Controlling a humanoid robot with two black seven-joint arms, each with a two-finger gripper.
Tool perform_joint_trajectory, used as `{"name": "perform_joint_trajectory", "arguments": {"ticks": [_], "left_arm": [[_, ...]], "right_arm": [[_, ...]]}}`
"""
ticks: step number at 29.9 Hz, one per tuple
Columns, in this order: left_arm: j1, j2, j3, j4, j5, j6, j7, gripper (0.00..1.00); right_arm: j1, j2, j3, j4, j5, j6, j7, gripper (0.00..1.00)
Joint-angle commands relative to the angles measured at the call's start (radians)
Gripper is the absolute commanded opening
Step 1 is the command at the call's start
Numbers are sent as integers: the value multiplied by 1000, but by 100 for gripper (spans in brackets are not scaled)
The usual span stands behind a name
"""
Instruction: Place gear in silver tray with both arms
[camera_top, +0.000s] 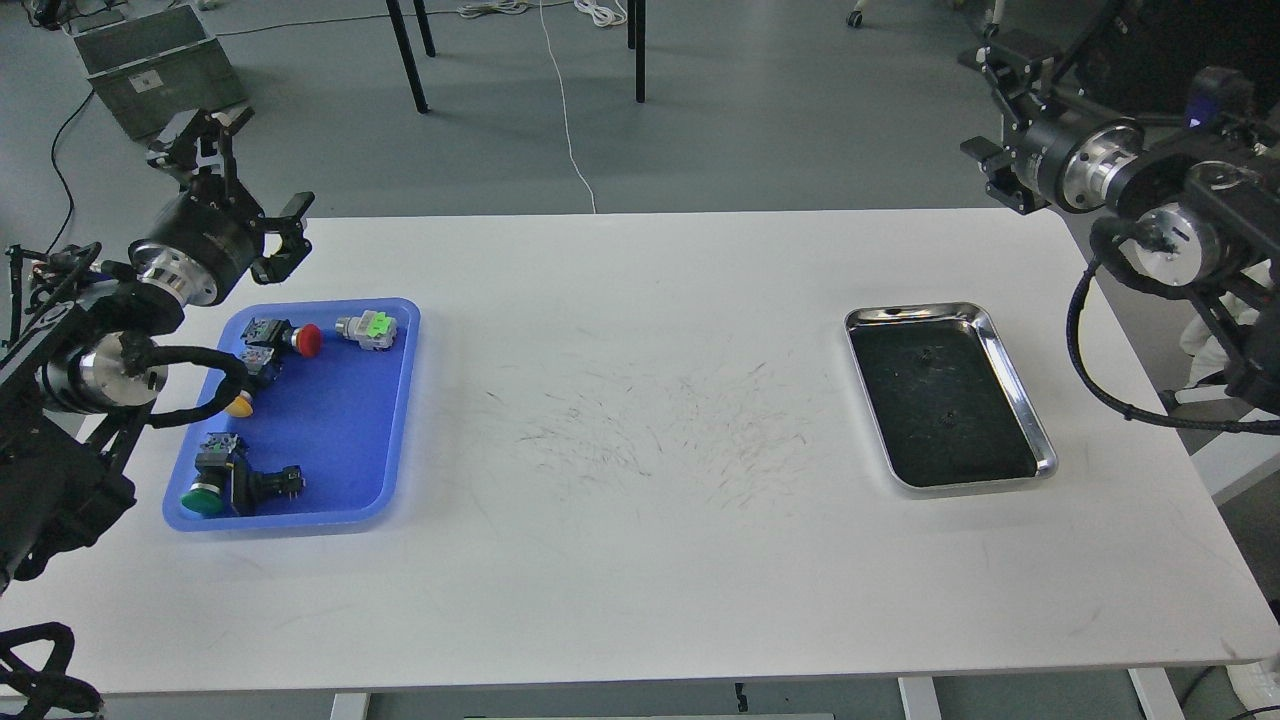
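Table: a white table (640, 560) fills most of the head view; its middle carries a patch of fine dark scratch marks (660, 430).
Blue tray: a blue plastic tray (350, 440) lies near the table's left edge, well apart from the metal one.
Blue tray contents: push-button parts; nearest is one with a green cap (203, 497), next to a black part (268, 484); further back a yellow cap (239, 404) is partly hidden by the arm's cable, then a red mushroom button (307, 340) and a grey part with a green face (371, 329).
Silver tray: the silver tray (1030, 425) lies flat on the right side of the table, its long side running slightly askew; the dark reflective floor holds only a few small specks, too small to tell what they are.
Left arm: enters from the left edge, wrist raised over the tray's far left corner.
Left gripper: the left gripper (215, 130) points up and away, holding nothing; its fingers are wide open.
Right arm: enters from the right edge, held high beyond the table's far right corner, well apart from the silver tray.
Right gripper: the right gripper (1005, 60) is dark and seen from the side; nothing shows in it, and its fingers are wide open.
Floor: grey floor (760, 120) beyond the table, with black furniture legs (408, 55), a white cable (565, 110) and a grey-green box (155, 65) at far left.
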Motion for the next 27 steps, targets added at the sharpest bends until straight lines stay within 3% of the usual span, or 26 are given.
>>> {"name": "perform_joint_trajectory", "arguments": {"ticks": [1,5,9,27], "left_arm": [[-41,-7,0,6,-7,29,2,98],[-43,-50,0,7,-7,40,5,98],[-31,-107,-18,7,-13,61,-7,98],[12,-139,-10,20,-156,87,-45,98]], "right_arm": [[-34,27,89,-37,310,55,-1,94],[-170,34,120,-22,541,150,11,96],[-316,85,195,3,566,273,43,96],[-387,110,232,66,564,279,54,99]]}}
